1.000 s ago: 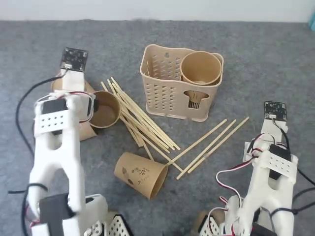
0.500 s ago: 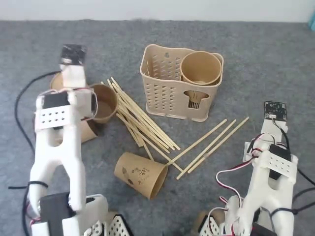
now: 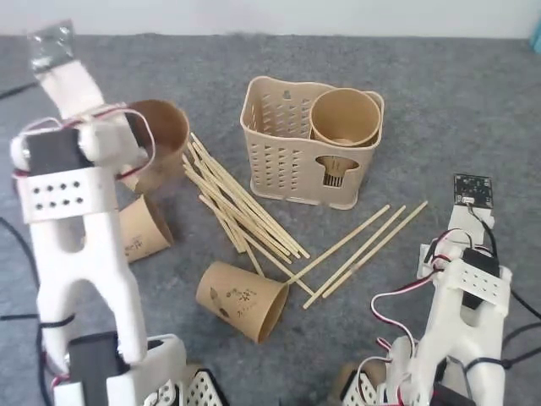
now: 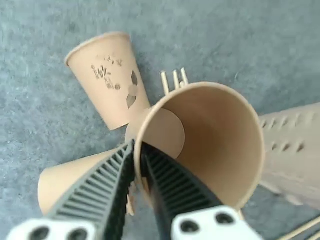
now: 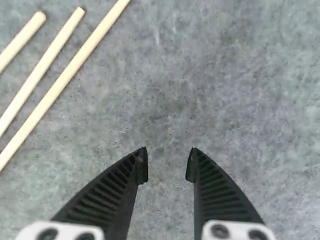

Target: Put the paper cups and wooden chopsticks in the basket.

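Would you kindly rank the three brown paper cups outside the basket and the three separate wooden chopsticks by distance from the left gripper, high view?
1. Held cup, in the left gripper.
2. Cup lying at the left.
3. Cup lying front centre.
4. Three chopsticks, right side.

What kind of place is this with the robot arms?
Probably a robot practice table, not a kitchen: two white robot arms stand on grey felt, the left gripper pinching a paper cup, with loose chopsticks and a basket nearby.
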`<state>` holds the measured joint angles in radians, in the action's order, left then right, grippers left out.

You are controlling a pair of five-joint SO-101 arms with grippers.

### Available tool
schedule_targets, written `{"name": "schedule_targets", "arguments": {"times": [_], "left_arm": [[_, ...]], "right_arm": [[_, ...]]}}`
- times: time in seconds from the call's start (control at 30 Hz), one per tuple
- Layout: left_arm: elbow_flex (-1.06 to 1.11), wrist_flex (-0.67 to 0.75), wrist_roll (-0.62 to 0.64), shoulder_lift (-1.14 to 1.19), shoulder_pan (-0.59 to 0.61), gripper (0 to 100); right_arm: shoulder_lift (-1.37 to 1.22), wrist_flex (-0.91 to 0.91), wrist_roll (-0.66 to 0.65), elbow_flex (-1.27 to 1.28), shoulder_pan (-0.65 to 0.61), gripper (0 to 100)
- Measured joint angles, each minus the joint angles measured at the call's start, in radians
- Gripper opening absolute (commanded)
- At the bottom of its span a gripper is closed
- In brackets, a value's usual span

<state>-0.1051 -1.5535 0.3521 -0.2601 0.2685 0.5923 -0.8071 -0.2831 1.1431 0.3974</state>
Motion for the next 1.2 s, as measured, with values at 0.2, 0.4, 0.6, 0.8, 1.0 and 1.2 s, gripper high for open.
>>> {"name": "schedule_targets", "arguments": {"times": [0.2,0.4,0.6,0.8,1.0,1.2], "left_arm": [[-0.287,-0.110,0.121,0.000,-0.120,1],[-0.512,-0.107,0.244,-0.008,-0.334,1],[-0.537,0.012,0.265,-0.006,-0.525,1],[-0.537,0.054,0.267,0.115,-0.635,1],[-0.537,0.100,0.267,0.265,-0.651,1],[-0.537,0.172,0.267,0.361,-0.651,1]], "right_arm": [[0.000,0.032,0.000,0.025,0.000,13.6],[0.000,0.043,0.000,0.028,0.000,13.6],[0.000,0.044,0.000,0.028,0.000,13.6],[0.000,0.044,0.000,0.028,0.000,13.6],[0.000,0.044,0.000,0.028,-0.003,13.6],[0.000,0.044,0.000,0.028,-0.005,13.6]]}}
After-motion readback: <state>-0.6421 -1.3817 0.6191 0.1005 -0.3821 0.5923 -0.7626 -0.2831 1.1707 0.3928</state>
